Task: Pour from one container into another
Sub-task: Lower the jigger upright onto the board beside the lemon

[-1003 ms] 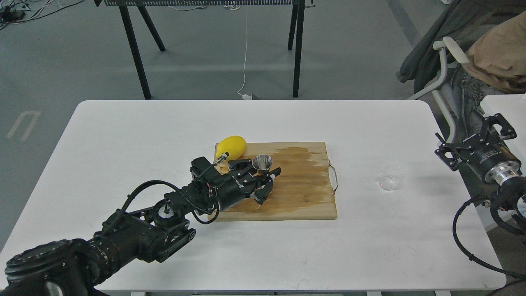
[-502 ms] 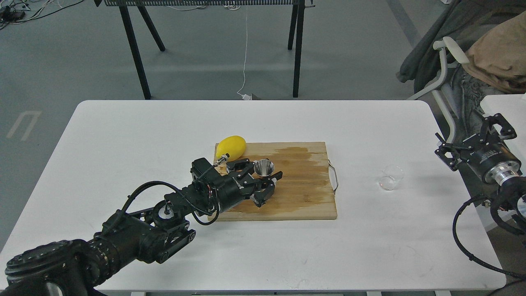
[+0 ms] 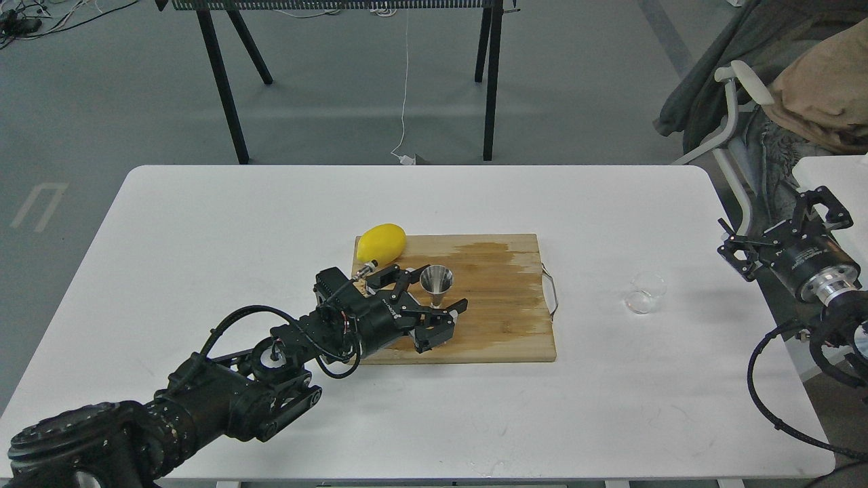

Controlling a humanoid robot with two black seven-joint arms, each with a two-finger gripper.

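Note:
The steel jigger [image 3: 436, 283] stands upright on the wooden cutting board [image 3: 502, 318], near its left middle. My left gripper [image 3: 434, 303] is held above the board around the jigger. It is open, with one finger behind the jigger to the left and the other finger [image 3: 449, 316] in front of it. The clear glass cup [image 3: 644, 293] sits alone on the white table [image 3: 203, 224], to the right of the board. My right gripper [image 3: 810, 217] hangs off the table's right edge, well away from the cup, and its fingers are spread wide open.
A yellow lemon [image 3: 381, 242] rests at the board's back left corner, just behind my left wrist. A metal handle [image 3: 550, 291] sticks out of the board's right side. A chair with clothes [image 3: 780, 102] stands at the back right.
The jigger has gone from tilted to standing upright on the board. My left gripper has dropped lower and its fingers have spread apart around it. The right arm and cup have not moved.

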